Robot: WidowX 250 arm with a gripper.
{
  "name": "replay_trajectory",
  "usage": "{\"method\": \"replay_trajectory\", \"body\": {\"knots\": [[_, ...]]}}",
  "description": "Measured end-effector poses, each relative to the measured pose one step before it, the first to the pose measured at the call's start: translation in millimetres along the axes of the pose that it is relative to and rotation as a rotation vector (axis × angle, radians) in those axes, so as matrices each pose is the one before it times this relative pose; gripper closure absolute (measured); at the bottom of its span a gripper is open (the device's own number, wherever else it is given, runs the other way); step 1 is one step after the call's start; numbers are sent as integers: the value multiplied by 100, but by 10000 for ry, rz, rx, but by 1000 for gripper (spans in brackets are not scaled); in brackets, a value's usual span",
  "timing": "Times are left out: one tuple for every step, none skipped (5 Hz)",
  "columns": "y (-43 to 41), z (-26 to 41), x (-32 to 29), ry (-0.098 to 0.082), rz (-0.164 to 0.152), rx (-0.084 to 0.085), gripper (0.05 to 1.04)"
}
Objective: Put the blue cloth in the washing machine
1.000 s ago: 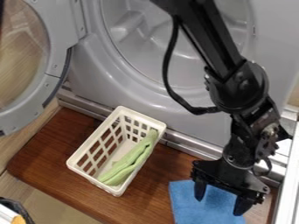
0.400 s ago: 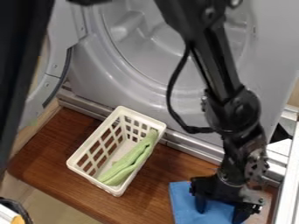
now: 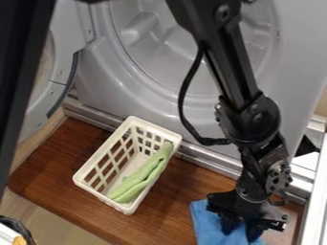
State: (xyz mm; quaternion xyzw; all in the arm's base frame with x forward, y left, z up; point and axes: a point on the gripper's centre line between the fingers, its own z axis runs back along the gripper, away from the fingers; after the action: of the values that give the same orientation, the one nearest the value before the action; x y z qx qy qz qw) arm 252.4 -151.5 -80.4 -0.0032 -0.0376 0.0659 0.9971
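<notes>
Reaching across from the top edge in the camera view, the black arm (image 3: 230,72) passes in front of the washing machine (image 3: 102,91), and the claw (image 3: 241,232) points down at the lower right. It looks closed — its two fingers are gripping, with blue fabric between them. The blue cloth (image 3: 207,227) lies rumpled on the wooden table (image 3: 57,158) beneath the claw, outside the machine. To its left stands a cream basket (image 3: 105,198) with a green cloth (image 3: 140,179) inside. The machine's door (image 3: 39,112) is swung open at the left.
</notes>
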Motion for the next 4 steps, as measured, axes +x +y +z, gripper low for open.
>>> {"method": "replay_trajectory", "body": {"knots": [[405,72,-207,74,19,207,848],[437,209,-556,69,-182,101,955],[656,1020,-1360,-108,12,77,985],[616,2319,-927,-55,-139,-95,986]]}}
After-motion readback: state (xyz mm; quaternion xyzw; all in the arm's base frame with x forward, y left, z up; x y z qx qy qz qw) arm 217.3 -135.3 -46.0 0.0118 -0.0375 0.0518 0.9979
